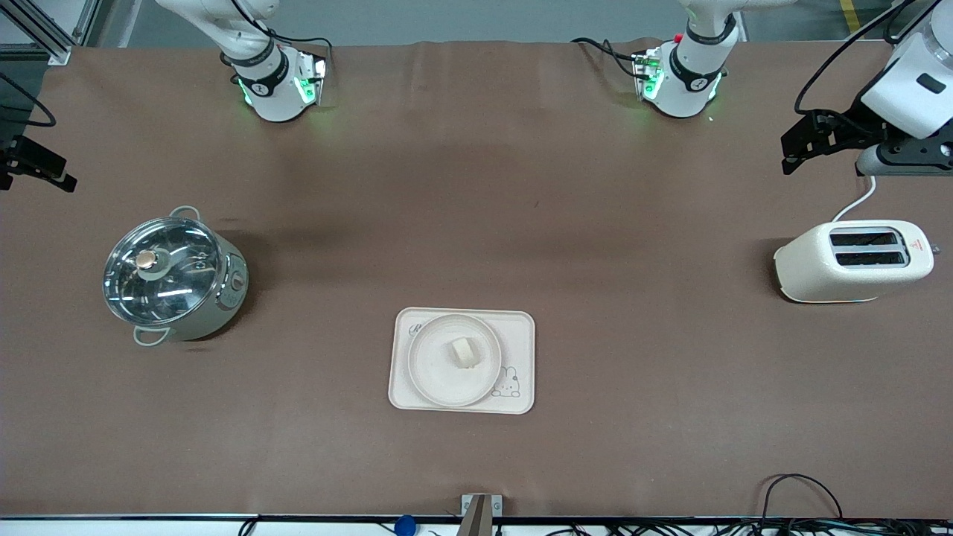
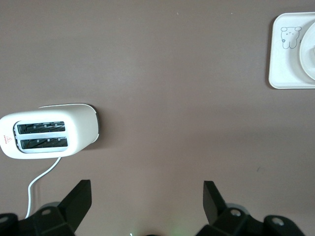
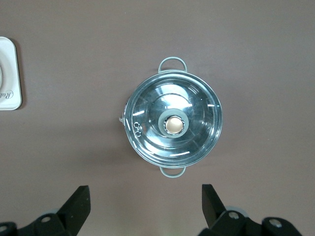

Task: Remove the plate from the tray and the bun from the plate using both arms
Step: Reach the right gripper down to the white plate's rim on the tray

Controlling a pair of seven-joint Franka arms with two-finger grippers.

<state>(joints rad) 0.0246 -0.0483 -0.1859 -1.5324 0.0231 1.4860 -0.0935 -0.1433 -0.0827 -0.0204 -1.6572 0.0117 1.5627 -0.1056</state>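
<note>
On plate (image 1: 454, 361): bun (image 1: 464, 351) | both grippers' fingers (image 2: 78, 199) spread, well apart

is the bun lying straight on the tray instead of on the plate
No, the bun sits on the round plate, and the plate itself rests on the rectangular tray.

High front camera, 2 downward wrist views
</note>
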